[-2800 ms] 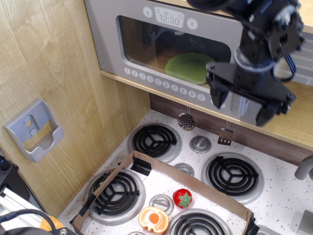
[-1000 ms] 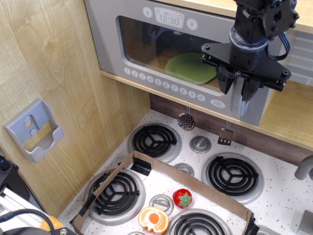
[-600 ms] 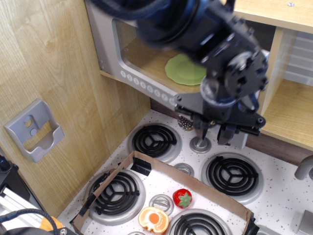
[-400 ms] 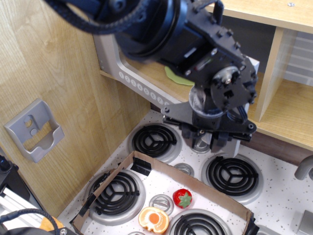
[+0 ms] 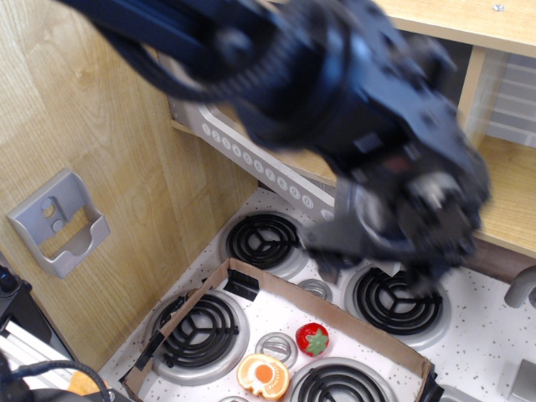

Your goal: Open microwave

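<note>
The grey microwave is mostly hidden behind my blurred black arm. Only the lower strip of its door (image 5: 251, 163), with the row of white round buttons, shows, and it angles out from the cabinet over the stove. The handle, the clock and the green plate are hidden. My gripper (image 5: 373, 272) is a dark blur low in front of the door's free end, above the back burners. I cannot tell whether its fingers are open or closed on anything.
A toy stove lies below, with a back-left burner (image 5: 264, 237) and a back-right burner (image 5: 400, 301). A cardboard tray (image 5: 276, 289) holds a strawberry (image 5: 313, 338) and an orange toy (image 5: 263, 375). A grey holder (image 5: 59, 222) hangs on the left wooden wall. A wooden shelf (image 5: 502, 193) is at the right.
The microwave door has swung out from shut to well open. My arm and gripper have moved down and toward the front with the door's handle end, now covering the window and plate.
</note>
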`<state>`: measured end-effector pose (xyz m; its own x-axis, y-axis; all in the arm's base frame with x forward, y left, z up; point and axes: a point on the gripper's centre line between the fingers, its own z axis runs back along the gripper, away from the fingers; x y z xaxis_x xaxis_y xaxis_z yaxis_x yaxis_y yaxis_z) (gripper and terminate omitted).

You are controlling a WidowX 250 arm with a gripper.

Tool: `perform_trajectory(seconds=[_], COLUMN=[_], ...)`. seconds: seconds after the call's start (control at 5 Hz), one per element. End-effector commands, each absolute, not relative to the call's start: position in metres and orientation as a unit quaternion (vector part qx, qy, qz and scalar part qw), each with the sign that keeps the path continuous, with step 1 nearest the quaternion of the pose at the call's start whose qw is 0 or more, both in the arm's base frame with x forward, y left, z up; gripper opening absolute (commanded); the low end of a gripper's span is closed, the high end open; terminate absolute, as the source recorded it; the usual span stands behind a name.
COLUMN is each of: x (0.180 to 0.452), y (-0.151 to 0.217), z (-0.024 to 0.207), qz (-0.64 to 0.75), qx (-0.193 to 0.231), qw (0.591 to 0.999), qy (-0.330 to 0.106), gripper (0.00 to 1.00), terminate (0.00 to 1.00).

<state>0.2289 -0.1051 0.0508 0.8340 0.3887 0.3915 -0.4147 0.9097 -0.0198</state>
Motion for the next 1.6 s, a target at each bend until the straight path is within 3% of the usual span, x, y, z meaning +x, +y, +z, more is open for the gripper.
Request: perform_trajectory(seconds=[0.0,0.4,0.6,1.0,1.4], x=[0.253,0.312,0.330,0.339,0.315], y=[-0.165,-0.185,-0.178,-0.140,-0.099], z=[0.059,0.084,0.086,0.078,0.066], qz=[0.256,0.175,0.092,-0.010,0.007], qx=[0.005,-0.012,-0.005,0.010,0.008], qw=[0.949,0.966,0.967,0.964,0.978], qy=[-0.184,-0.191,-0.239,-0.265,-0.210], gripper=[1.00,1.00,1.00,1.00,1.00], terminate=[0.00,0.00,0.00,0.00,0.00])
